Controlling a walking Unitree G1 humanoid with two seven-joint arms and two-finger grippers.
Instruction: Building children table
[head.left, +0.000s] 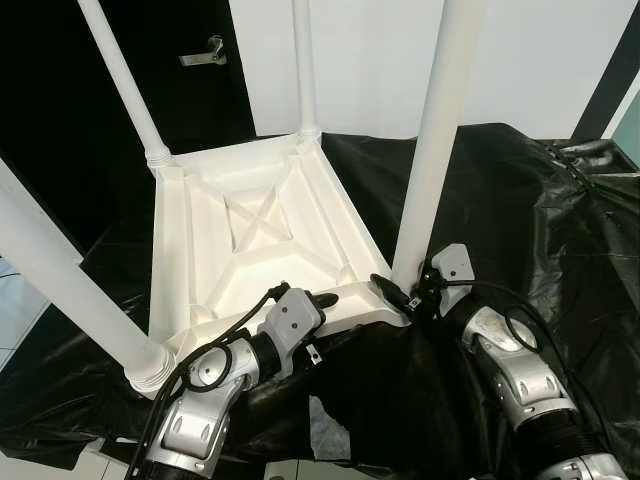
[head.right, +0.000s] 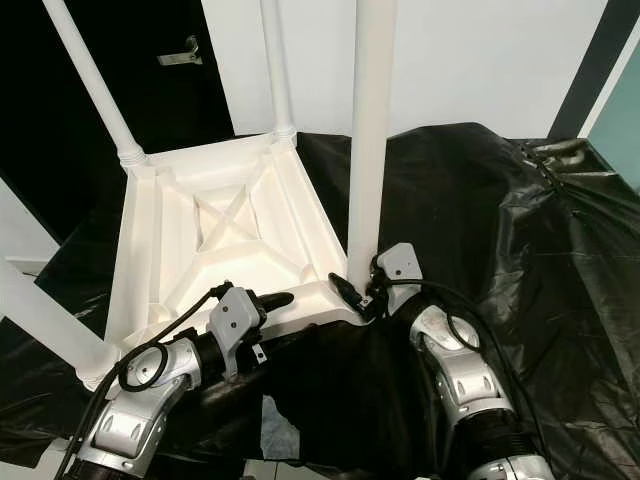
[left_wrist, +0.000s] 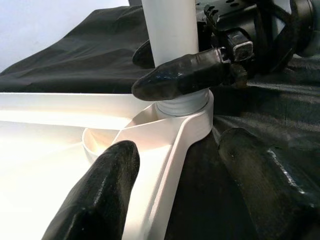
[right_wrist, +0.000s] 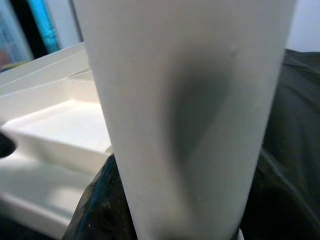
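A white children's table (head.left: 250, 230) lies upside down on a black plastic sheet (head.left: 520, 200), with its legs pointing up. My right gripper (head.left: 405, 290) is shut on the near-right leg (head.left: 435, 130) just above its ribbed base collar (left_wrist: 185, 105); one of its black fingers (left_wrist: 185, 75) wraps the front of the leg. My left gripper (head.left: 325, 305) is at the table's near rim (left_wrist: 167, 170), close to that corner. Its fingers straddle the rim, one inside the tray-like underside and one outside over the sheet, held apart and open. The right wrist view is pressed against the leg (right_wrist: 185, 110).
Three other legs stand up: near left (head.left: 60, 280), far left (head.left: 125, 80) and back middle (head.left: 305, 65). A white wall is behind, with a dark door and its handle (head.left: 205, 50) at the left. Black cables (head.left: 590, 160) lie at the sheet's right edge.
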